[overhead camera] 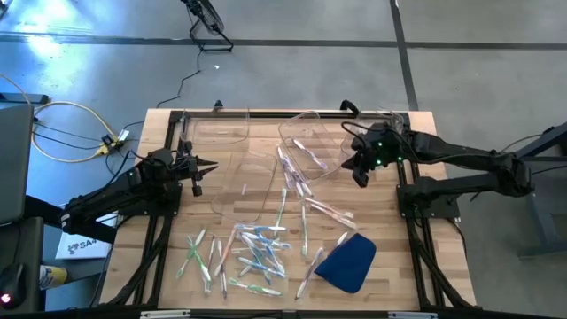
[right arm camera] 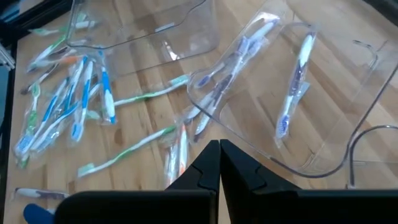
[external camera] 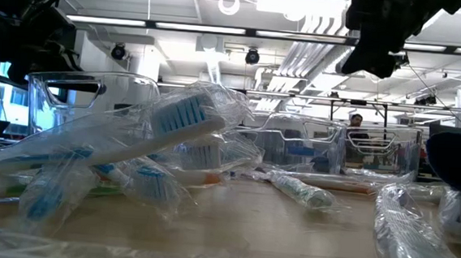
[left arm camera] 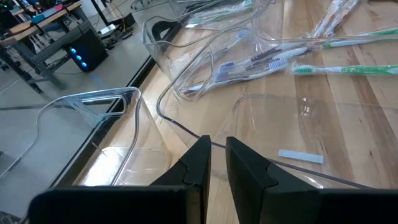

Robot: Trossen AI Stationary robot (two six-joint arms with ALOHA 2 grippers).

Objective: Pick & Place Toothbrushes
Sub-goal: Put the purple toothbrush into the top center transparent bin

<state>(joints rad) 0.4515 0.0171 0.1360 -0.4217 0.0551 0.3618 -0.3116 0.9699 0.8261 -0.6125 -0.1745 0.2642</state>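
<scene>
Several wrapped toothbrushes (overhead camera: pixel 252 252) lie loose on the wooden table near its front edge, and more lie toward the middle (right arm camera: pixel 149 94). A few toothbrushes (right arm camera: pixel 292 93) lie inside a tilted clear bin (overhead camera: pixel 310 142) at the far middle. My right gripper (overhead camera: pixel 361 180) hangs above the table just right of that bin, shut and with nothing in it (right arm camera: pixel 219 155). My left gripper (overhead camera: pixel 202 168) waits at the left over a clear bin (left arm camera: pixel 124 99). Its fingers stand a narrow gap apart (left arm camera: pixel 215 162) with nothing between them.
A blue cloth (overhead camera: pixel 347 263) lies at the front right. Another clear bin (overhead camera: pixel 252 182) lies flat at the table's middle and one (overhead camera: pixel 217 131) stands at the far left. Black frame rails (overhead camera: pixel 168 142) run along the table's sides.
</scene>
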